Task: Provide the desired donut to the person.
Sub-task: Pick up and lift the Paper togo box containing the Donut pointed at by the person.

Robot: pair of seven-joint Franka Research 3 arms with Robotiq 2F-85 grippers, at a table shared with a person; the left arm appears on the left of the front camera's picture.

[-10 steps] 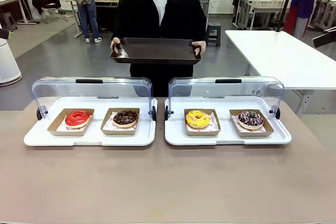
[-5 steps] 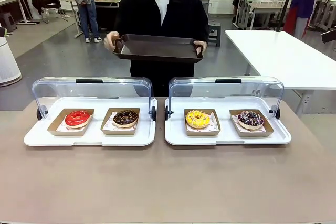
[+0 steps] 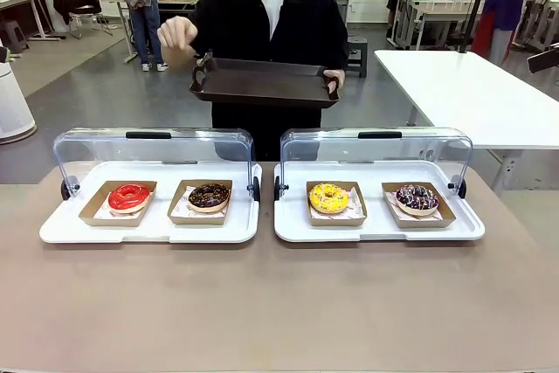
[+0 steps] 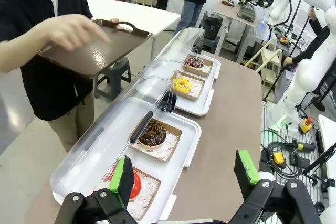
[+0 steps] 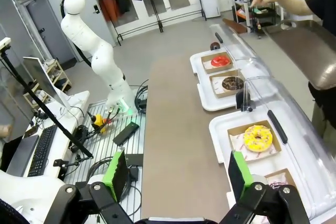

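Front view: one hand (image 3: 177,34) has lifted off the tray (image 3: 262,82); left fingers (image 4: 124,179), right fingers (image 5: 116,174) spread open.

Black left tool (image 4: 185,174), green pads (image 4: 125,178)

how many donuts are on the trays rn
4: red donut and chocolate donut in the left white tray, yellow donut and dark sprinkled donut in the right white tray. None seems hidden.

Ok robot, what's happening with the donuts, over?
Left tool open, right tool open, both empty. Red donut, chocolate donut, yellow donut, sprinkled donut untouched on white trays. Person holds dark tray, one hand raised. Clear lids up behind donuts.
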